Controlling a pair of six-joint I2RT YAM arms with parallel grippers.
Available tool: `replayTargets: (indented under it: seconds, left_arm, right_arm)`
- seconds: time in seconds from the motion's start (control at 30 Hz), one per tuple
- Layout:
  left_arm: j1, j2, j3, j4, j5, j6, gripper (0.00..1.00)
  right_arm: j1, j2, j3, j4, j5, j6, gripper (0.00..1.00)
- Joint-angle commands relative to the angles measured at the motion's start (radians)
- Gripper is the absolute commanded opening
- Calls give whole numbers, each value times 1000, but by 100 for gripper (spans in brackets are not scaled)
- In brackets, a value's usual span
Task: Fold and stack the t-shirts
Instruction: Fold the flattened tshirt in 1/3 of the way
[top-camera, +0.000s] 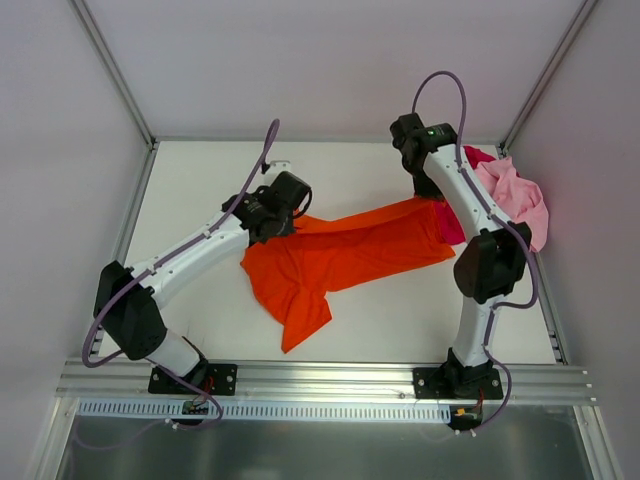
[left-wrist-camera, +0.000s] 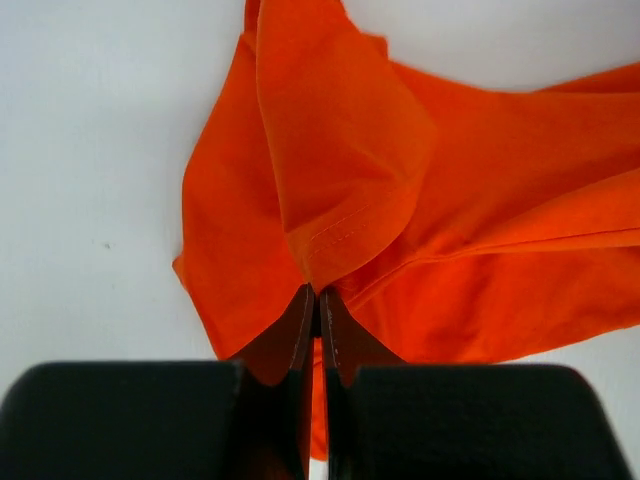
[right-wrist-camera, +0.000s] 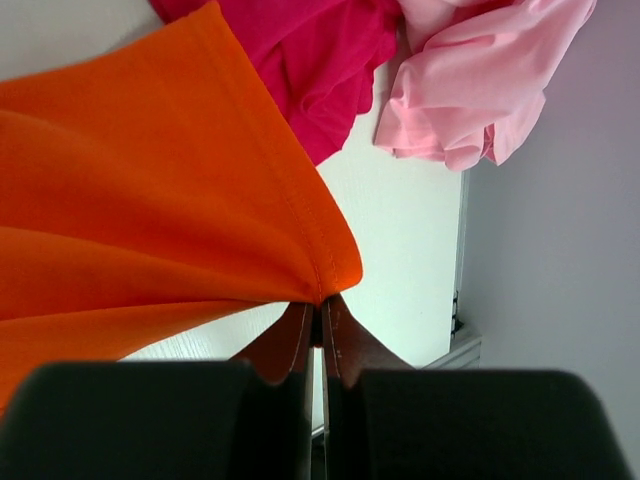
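Observation:
The orange t-shirt (top-camera: 340, 255) stretches across the middle of the white table, slack and wrinkled, one end trailing toward the front. My left gripper (top-camera: 272, 222) is shut on a hemmed corner of the orange t-shirt (left-wrist-camera: 340, 180) at its left end. At the right end my right gripper (top-camera: 432, 190) is shut on a stitched corner of the orange t-shirt (right-wrist-camera: 150, 210), lifting it off the table. A crimson t-shirt (right-wrist-camera: 310, 60) and a light pink t-shirt (right-wrist-camera: 480, 80) lie crumpled together at the back right; from above the pink t-shirt (top-camera: 515, 195) shows beside my right arm.
White enclosure walls stand close on the left, back and right. A metal frame rail (top-camera: 320, 380) runs along the near table edge by both arm bases. My right arm's elbow (top-camera: 490, 265) hangs over the table's right side, next to the wall.

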Motion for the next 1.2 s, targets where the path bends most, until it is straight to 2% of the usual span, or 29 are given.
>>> replayTargets:
  seconds: [0.0, 0.07, 0.13, 0.2, 0.27, 0.4, 0.53, 0.67, 0.7, 0.8, 0.87, 0.9, 0.93, 1.03, 1.07, 1.17]
  left_arm:
    - [-7, -48, -67, -31, 18, -105, 0]
    - [-9, -55, -110, -15, 29, -120, 0]
    - [-1, -49, -125, -8, -22, -123, 0]
    - [45, -39, -119, 33, -7, -92, 0]
    - [74, -3, -87, 67, -10, -62, 0]
    - [218, 84, 34, 55, -1, -64, 0]
    - [228, 12, 59, 61, -23, -41, 0]
    - [263, 29, 59, 36, -48, -50, 0]
    - [272, 59, 77, 27, -27, -48, 0]
    - [274, 73, 140, 27, -42, -28, 0]
    - [290, 95, 206, 58, -39, -10, 0]
    - [300, 162, 258, 50, -28, -10, 0]
    - [310, 213, 395, 1, -22, -8, 0]
    - [320, 397, 653, -73, -18, -18, 0]
    - [321, 426, 687, -79, -10, -18, 0]
    - [337, 527, 764, -80, 29, -24, 0]
  right_arm:
    - [16, -50, -16, -75, -18, 19, 1]
    - [22, -54, -36, -69, -30, 19, 1]
    - [28, -86, -67, -19, -55, 45, 1]
    - [27, -102, -85, 11, -60, 47, 1]
    - [28, -102, -67, 18, -34, 55, 1]
    - [24, -117, -64, 28, 99, 67, 1]
    - [-9, -143, -87, 9, 152, 90, 1]
    - [-62, -136, -105, 28, 74, 102, 1]
    - [-65, -128, -85, 29, 28, 94, 1]
    - [-67, -85, 0, 26, 31, 88, 1]
    - [-73, -53, 51, 35, 37, 84, 1]
    - [-78, -28, 83, 41, 13, 75, 1]
    - [-87, 46, 194, 25, -3, 84, 1]
    - [-101, 189, 362, -23, -86, 131, 1]
    - [-102, 209, 401, -12, -99, 137, 1]
    - [-107, 240, 345, 95, -113, 150, 1]
